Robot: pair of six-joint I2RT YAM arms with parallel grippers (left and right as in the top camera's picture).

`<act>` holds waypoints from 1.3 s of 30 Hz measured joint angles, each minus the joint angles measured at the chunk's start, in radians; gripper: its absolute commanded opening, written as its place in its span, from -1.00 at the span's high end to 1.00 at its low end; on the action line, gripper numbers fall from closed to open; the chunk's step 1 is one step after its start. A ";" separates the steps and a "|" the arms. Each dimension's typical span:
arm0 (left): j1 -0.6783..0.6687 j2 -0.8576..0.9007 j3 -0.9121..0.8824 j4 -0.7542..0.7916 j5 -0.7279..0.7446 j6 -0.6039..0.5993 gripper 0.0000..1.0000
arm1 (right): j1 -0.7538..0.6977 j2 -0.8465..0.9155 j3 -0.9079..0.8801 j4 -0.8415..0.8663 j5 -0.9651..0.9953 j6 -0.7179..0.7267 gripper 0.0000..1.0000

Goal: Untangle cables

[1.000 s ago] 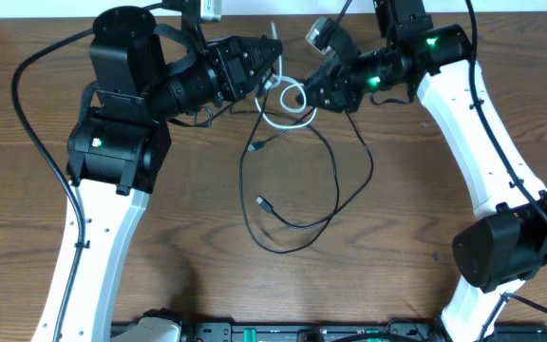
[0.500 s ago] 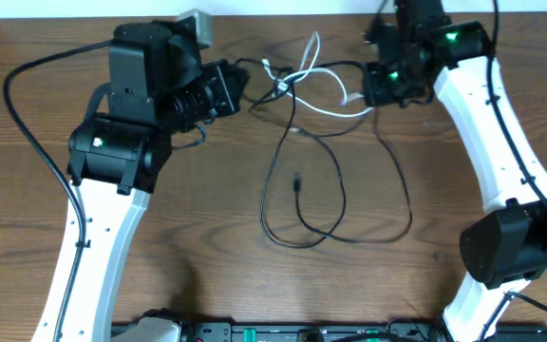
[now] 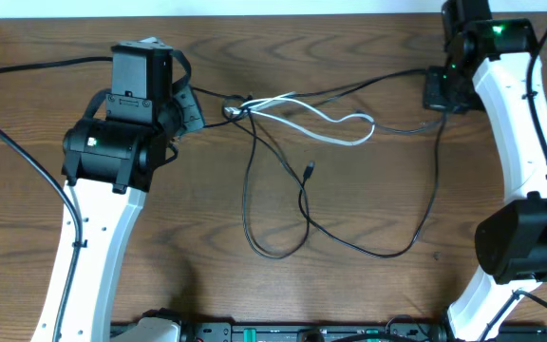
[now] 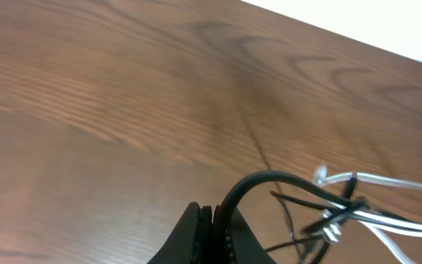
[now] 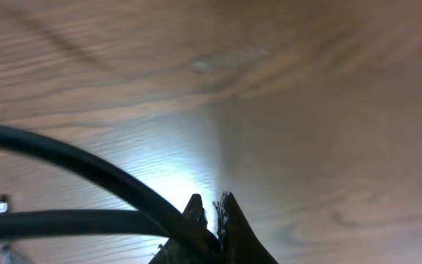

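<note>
Since these cords are thin, light and floppy, they'll probably slide rather than fight back, so I'd grab right beside the knot point(image 3: 236, 110), not the plugs. The black cables point(image 3: 246, 199) and the white cable point(image 4: 394, 182) stretch along the bench's point(image 3: 368, 294) far edge, with loops sagging toward the middle. The left gripper point(image 4: 209, 213) is pinching a black cable just left of the knot. The right gripper point(image 5: 211, 204) is pinching another toward the far-right corner. It's a smooth wood top with a white wall point(image 3: 254, 8) behind.

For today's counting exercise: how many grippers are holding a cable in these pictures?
2. The left gripper, at the table's upper left, and the right gripper, upper right, each pinch black cable.
</note>
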State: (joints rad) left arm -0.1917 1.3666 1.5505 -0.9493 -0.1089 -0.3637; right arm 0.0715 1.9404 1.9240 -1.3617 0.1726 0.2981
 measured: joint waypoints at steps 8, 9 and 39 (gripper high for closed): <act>0.035 0.000 0.000 -0.016 -0.098 0.010 0.85 | -0.062 0.000 -0.089 -0.001 0.054 0.047 0.98; 0.042 0.000 0.000 -0.016 -0.108 0.012 0.85 | -0.065 0.000 -0.100 0.006 0.048 0.042 0.98; 0.106 0.000 0.000 0.136 0.550 0.129 0.85 | 0.111 0.008 -0.097 0.085 -0.395 -0.362 -0.92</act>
State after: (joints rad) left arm -0.0856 1.3666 1.5505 -0.8135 0.4416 -0.2352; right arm 0.1822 1.9480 1.8267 -1.2766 -0.2222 -0.0635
